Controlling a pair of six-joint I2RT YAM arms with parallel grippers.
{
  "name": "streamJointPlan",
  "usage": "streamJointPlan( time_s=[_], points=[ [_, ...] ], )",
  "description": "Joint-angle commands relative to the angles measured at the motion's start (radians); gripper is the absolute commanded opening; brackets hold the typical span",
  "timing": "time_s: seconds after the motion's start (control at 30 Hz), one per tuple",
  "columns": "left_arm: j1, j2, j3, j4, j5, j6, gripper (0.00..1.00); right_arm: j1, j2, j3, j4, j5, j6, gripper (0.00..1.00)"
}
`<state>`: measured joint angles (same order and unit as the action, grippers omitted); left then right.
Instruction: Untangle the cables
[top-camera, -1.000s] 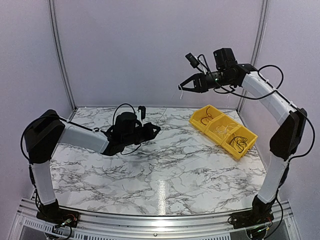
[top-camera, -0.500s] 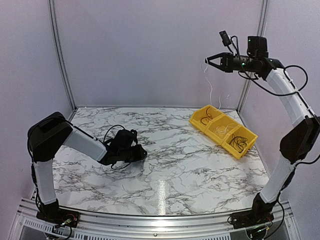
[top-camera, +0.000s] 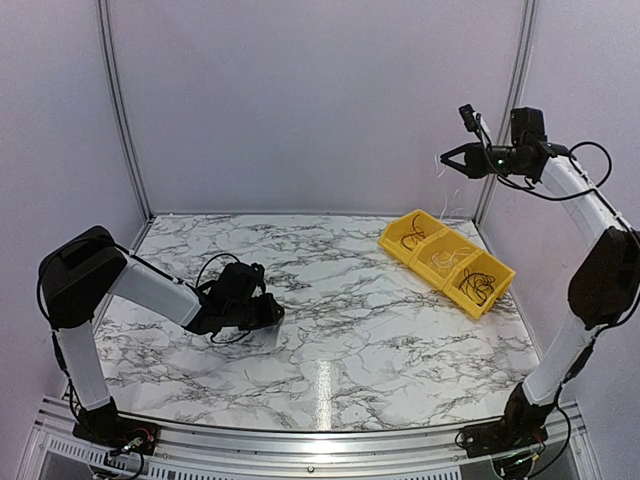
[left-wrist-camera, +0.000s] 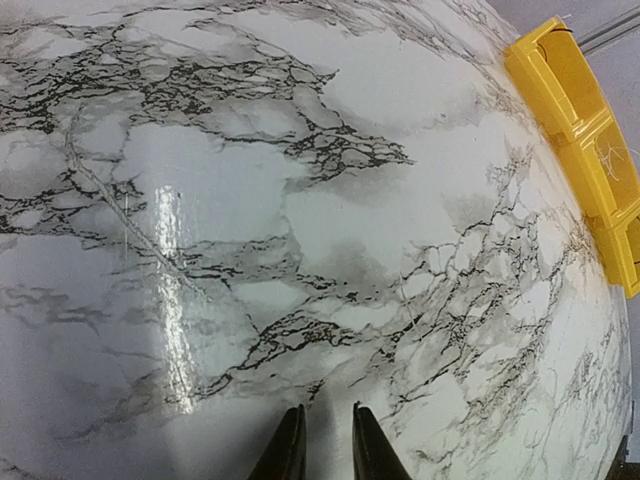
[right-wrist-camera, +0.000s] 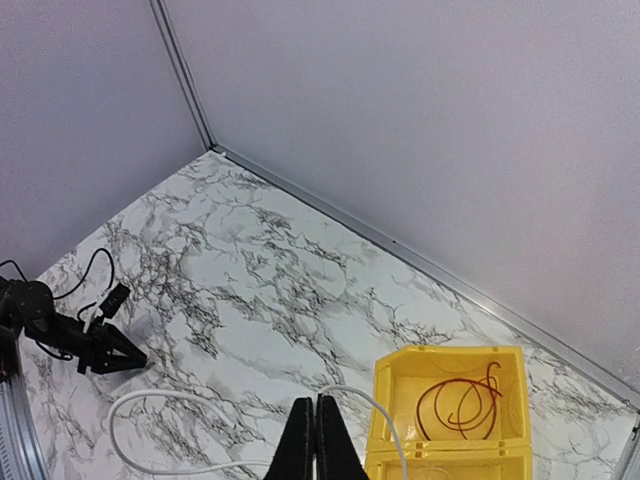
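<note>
1. Top view: shows the right claw (top-camera: 445, 160) raised high by the back-right corner post. Puts it further right than a second ago, when it was nearer the middle of the back wall. Has the left claw (top-camera: 274, 312) down low at the table (top-camera: 330, 340), left of centre. A second ago, rode higher and further back. Places the black cables (top-camera: 476, 287) coiled in the nearest compartment of the yellow bin (top-camera: 425, 270), well apart from both claws.
2. Right wrist view: adds what the top view barely gives. Shows the right claw's tips pressed together, clamped on a white cable (right-wrist-camera: 113, 425) that loops away to the left below them. Reveals a reddish-brown cable (right-wrist-camera: 458, 400) curled in the bin's far end compartment. Catches the left claw far off on the marble.
3. Left wrist view: alone shows the left fingertips (left-wrist-camera: 290, 455) slightly apart, over bare marble. Catches the bin at the upper right edge, well apart from the tips, with a pale strand lying in one compartment.
</note>
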<state>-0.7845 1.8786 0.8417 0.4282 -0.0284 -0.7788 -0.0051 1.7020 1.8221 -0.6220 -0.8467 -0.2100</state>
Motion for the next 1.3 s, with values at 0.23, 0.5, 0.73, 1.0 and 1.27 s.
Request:
streamJointPlan(
  time_s=[0.23, 0.5, 0.73, 1.0, 1.27],
  points=[
    [-0.002, -0.056, -0.031, -0.026, -0.026, -0.013, 0.19, -0.094, 0.005, -0.191, 0.03, 0.19, -0.218, 0.0],
    [-0.008, -0.066, -0.045, -0.026, -0.029, -0.017, 0.19, -0.122, 0.108, -0.208, 0.105, 0.268, -0.209, 0.0],
    [-0.013, -0.065, -0.053, -0.026, -0.037, -0.027, 0.19, -0.122, 0.173, -0.231, 0.134, 0.426, -0.229, 0.0],
    [-0.016, -0.047, -0.037, -0.026, -0.032, -0.03, 0.2, -0.097, 0.224, -0.285, 0.148, 0.525, -0.248, 0.0],
    [-0.016, -0.033, -0.021, -0.026, -0.023, -0.023, 0.2, -0.022, 0.268, -0.337, 0.204, 0.684, -0.256, 0.0]
  ],
)
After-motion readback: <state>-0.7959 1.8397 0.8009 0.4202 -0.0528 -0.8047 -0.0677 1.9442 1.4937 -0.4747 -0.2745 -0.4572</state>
